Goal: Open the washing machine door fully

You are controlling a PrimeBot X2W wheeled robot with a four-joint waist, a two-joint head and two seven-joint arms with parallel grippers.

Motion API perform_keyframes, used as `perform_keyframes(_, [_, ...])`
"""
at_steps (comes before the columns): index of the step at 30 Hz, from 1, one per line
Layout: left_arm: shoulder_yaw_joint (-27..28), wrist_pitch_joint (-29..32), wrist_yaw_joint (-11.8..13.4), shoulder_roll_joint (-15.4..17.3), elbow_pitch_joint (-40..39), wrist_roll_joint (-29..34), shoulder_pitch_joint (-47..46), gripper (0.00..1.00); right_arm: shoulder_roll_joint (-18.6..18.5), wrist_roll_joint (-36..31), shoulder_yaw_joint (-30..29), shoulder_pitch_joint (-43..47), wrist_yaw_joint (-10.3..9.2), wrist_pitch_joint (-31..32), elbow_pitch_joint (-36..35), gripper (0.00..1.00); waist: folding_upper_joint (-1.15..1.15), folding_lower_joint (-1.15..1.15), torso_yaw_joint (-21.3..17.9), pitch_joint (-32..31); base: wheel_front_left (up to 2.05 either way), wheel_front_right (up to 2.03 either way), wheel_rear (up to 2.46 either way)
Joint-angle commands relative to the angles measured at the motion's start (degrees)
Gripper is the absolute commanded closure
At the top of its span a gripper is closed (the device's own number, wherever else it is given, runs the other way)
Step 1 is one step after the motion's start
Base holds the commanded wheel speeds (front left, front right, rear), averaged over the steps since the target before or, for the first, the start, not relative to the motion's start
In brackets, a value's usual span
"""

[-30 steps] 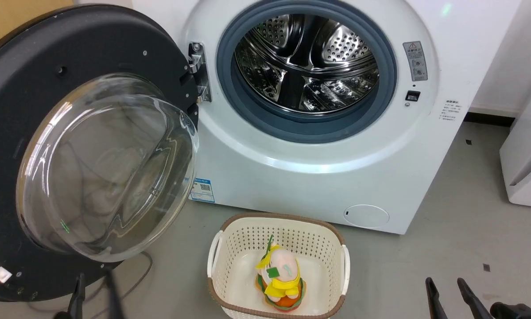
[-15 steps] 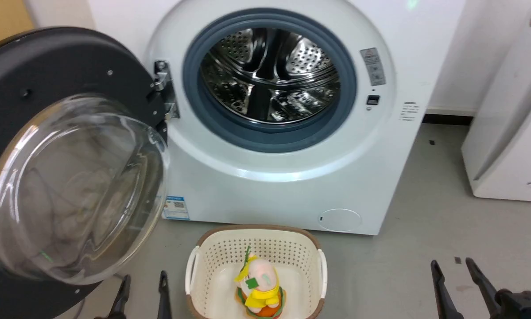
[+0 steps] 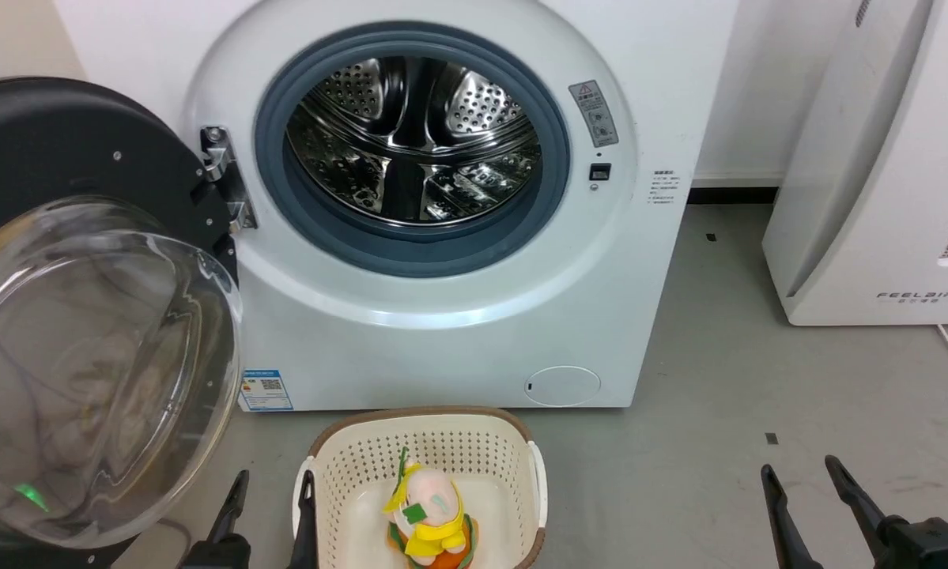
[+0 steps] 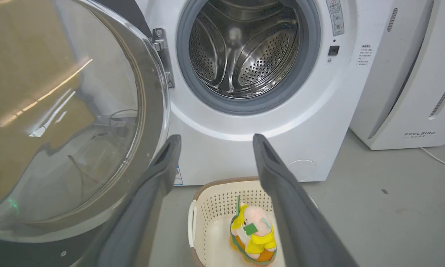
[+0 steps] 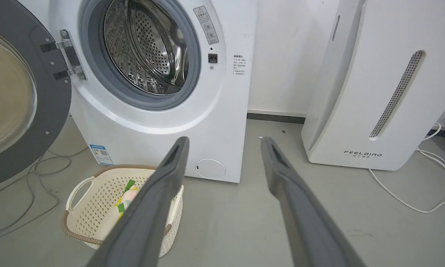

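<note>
The washing machine door (image 3: 70,150), black with a bulging clear glass bowl, stands swung wide to the left of the white machine (image 3: 442,332) on its hinge (image 3: 224,178). The steel drum (image 3: 414,138) lies exposed. The same door (image 4: 66,122) is on the left of the left wrist view, and the door (image 5: 18,96) sits at the left edge of the right wrist view. My left gripper (image 3: 272,484) is open at the bottom, just right of the door's lower rim and apart from it. My right gripper (image 3: 802,474) is open at the lower right, holding nothing.
A cream perforated basket (image 3: 513,450) with a plush toy (image 3: 426,521) in yellow sits on the grey floor before the machine, close to my left gripper. A white appliance marked FEELBIRD (image 3: 877,158) stands at the right, its cable (image 5: 404,193) trailing on the floor.
The camera has swung, so the whole scene sits further left and the white appliance has come into sight. My left gripper's fingers have spread apart and now lie beside the basket.
</note>
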Motion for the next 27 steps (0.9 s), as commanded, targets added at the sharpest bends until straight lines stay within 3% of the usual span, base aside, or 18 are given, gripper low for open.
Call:
perform_keyframes(1, [0.12, 0.02, 0.01, 0.39, 0.19, 0.19, -0.61, 0.0, 0.17, 0.0, 0.1, 0.87, 0.05, 0.13, -0.13, 0.0, -0.01, 0.0, -0.16, 0.08, 0.0, 0.0, 0.0])
perform_keyframes(2, [0.08, 0.0, -0.06, 0.04, 0.12, -0.22, 0.0, 1.0, 0.01, 0.07, 0.0, 0.16, 0.0, 0.0, 0.0, 1.0, -0.01, 0.0, -0.18, 0.07, 0.0, 0.0, 0.0])
perform_keyframes(27, [4.36, 2.78, -4.02, -3.31, -0.35, 3.73, -1.22, 1.0, 0.03, -0.57, 0.58, -2.48, 0.01, -0.01, 1.95, 1.0, -0.01, 0.0, -0.23, 0.83, 0.0, 0.0, 0.0])
